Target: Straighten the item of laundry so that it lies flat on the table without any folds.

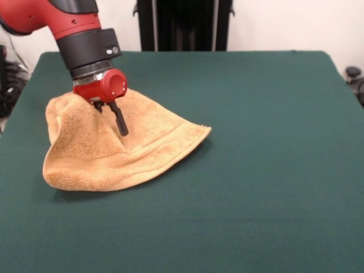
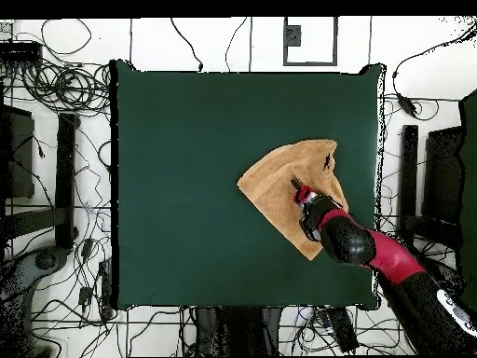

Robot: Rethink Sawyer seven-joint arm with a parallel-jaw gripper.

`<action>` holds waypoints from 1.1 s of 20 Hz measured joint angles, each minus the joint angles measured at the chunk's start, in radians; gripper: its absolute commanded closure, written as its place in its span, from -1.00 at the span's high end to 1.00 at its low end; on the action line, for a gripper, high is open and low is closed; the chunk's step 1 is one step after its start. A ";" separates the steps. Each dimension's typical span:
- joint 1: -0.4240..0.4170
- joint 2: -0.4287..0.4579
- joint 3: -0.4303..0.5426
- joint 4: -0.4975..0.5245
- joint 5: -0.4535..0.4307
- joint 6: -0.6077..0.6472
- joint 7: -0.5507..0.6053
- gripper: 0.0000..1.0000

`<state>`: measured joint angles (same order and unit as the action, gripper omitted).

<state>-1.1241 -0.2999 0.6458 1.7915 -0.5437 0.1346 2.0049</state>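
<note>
The item of laundry (image 1: 108, 151) is a tan-orange terry towel lying rumpled at the left of the green table (image 1: 256, 142). It is folded over into a rough triangle, with its left side bulging up and a pointed corner reaching right. A woven band runs along its front hem. My gripper (image 1: 120, 128) comes down at a slant onto the towel's middle, and creases spread from where it meets the cloth. In the overhead view the towel (image 2: 279, 182) lies at the table's right, with my gripper (image 2: 298, 190) over its centre.
Green cloth of the table (image 2: 186, 186) stretches wide beside the towel. The towel lies close to the table's edge (image 2: 377, 186) on the arm's side. Cables and stands surround the table on the floor.
</note>
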 measured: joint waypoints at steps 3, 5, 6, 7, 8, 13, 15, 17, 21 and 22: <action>0.002 0.001 0.000 -0.003 0.015 0.010 0.000 1.00; 0.006 0.001 0.000 -0.003 0.022 0.010 0.000 1.00; 0.010 0.002 0.000 -0.003 0.026 0.010 0.000 1.00; 0.013 0.002 0.000 -0.003 0.028 0.010 0.000 1.00; 0.015 0.003 0.000 -0.003 0.030 0.010 0.000 1.00; 0.036 0.010 0.000 -0.003 0.048 0.010 0.000 1.00; 0.043 0.013 0.000 -0.003 0.055 0.010 0.000 1.00; 0.046 0.013 0.000 -0.003 0.060 0.010 0.000 1.00; 0.050 0.016 0.000 -0.003 0.073 0.010 0.000 1.00; 0.051 0.016 0.000 -0.003 0.078 0.010 0.000 1.00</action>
<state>-1.0736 -0.2836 0.6458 1.7884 -0.4654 0.1449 2.0049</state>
